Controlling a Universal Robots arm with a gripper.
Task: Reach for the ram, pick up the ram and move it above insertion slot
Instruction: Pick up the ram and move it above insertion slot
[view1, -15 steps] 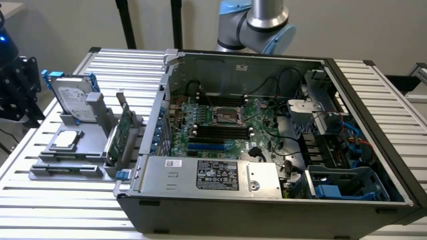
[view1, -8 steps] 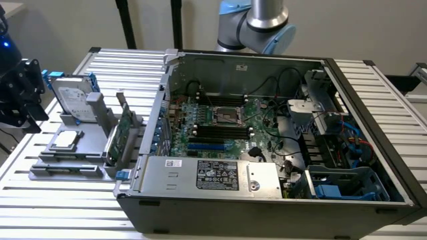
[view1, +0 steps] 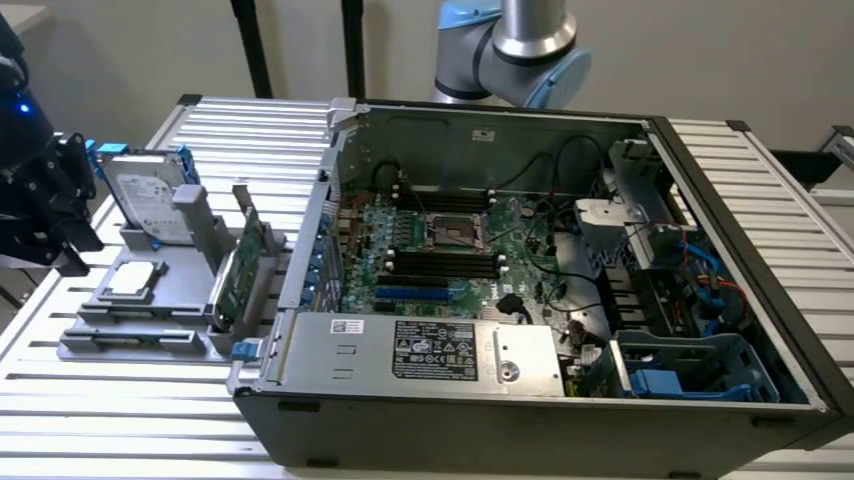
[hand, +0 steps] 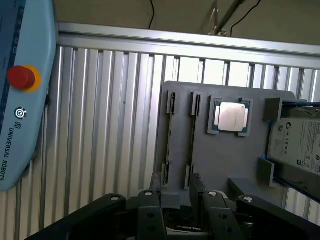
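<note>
The ram (hand: 170, 141) appears as a thin dark strip standing on edge in one of two narrow slots of the grey holder (hand: 220, 160); in the exterior view that slot lies at the holder's front (view1: 140, 342), too small to make out. My gripper (hand: 176, 202) hangs well above the holder's near end. Its fingers (hand: 150, 210) stand apart, open, with nothing between them. In the exterior view the gripper (view1: 60, 255) is the dark block at the far left, over the holder's left side. The black insertion slots (view1: 441, 262) lie on the motherboard inside the open case.
The holder also carries a silver CPU (hand: 231, 116), a boxy hard drive (view1: 144, 195) and an upright green expansion card (view1: 238, 275). The open computer case (view1: 534, 400) fills the exterior view's middle and right. A teach pendant with a red button (hand: 21, 77) lies on the ribbed table (hand: 110, 125).
</note>
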